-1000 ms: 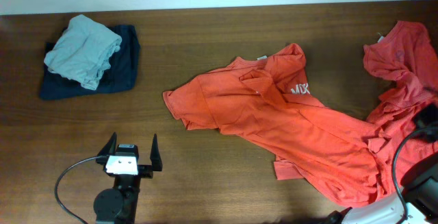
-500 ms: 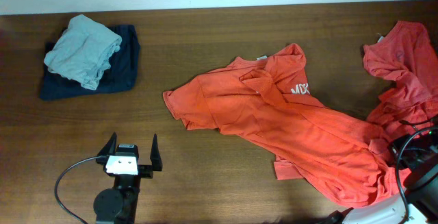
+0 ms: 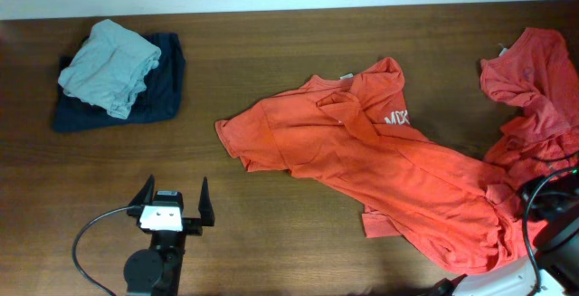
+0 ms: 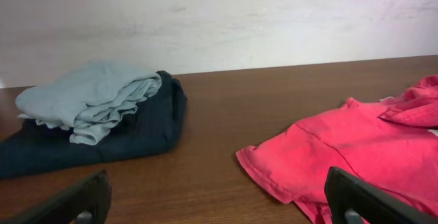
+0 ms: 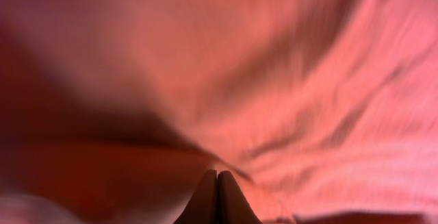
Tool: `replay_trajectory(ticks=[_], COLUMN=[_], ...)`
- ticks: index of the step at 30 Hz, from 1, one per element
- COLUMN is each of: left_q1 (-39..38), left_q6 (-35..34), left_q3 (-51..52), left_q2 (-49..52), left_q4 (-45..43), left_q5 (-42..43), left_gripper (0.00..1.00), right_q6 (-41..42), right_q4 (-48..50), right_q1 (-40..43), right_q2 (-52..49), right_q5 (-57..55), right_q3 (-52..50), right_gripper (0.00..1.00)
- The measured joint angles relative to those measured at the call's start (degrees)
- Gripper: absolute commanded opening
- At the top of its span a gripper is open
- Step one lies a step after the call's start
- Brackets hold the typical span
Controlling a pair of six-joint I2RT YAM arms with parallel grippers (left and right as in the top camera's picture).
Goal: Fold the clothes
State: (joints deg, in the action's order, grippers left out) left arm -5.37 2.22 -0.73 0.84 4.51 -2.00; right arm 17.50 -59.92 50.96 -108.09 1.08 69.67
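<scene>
The orange T-shirt (image 3: 380,165) lay crumpled on the table (image 3: 271,52), its long axis running from upper left to lower right in the overhead view. Its lower-right end reached the right gripper (image 5: 217,175), whose 2 fingers were pressed together amid red cloth; whether they pinched a fold could not be told. The left gripper (image 3: 176,181) stood wide open and empty, well apart from the shirt. A 2nd coral T-shirt (image 3: 529,74) lay at the right edge.
</scene>
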Motion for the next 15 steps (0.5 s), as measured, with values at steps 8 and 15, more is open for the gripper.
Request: replay_trajectory(ticks=[8, 15], left_q1=[0.0, 0.0], left_q6=[0.0, 0.0], left_q3=[0.0, 0.0], left_q2=[0.0, 0.0], left_q4=[0.0, 0.0], left_q5=[0.0, 0.0], left_gripper=[0.99, 0.99], right_q6=[0.7, 1.0], right_q4=[1.7, 3.8], right_q1=[0.0, 0.0], right_q2=[-0.1, -1.0], right_q5=[-2.2, -2.7], right_q3=[1.7, -1.7], right_gripper=[0.04, 0.04])
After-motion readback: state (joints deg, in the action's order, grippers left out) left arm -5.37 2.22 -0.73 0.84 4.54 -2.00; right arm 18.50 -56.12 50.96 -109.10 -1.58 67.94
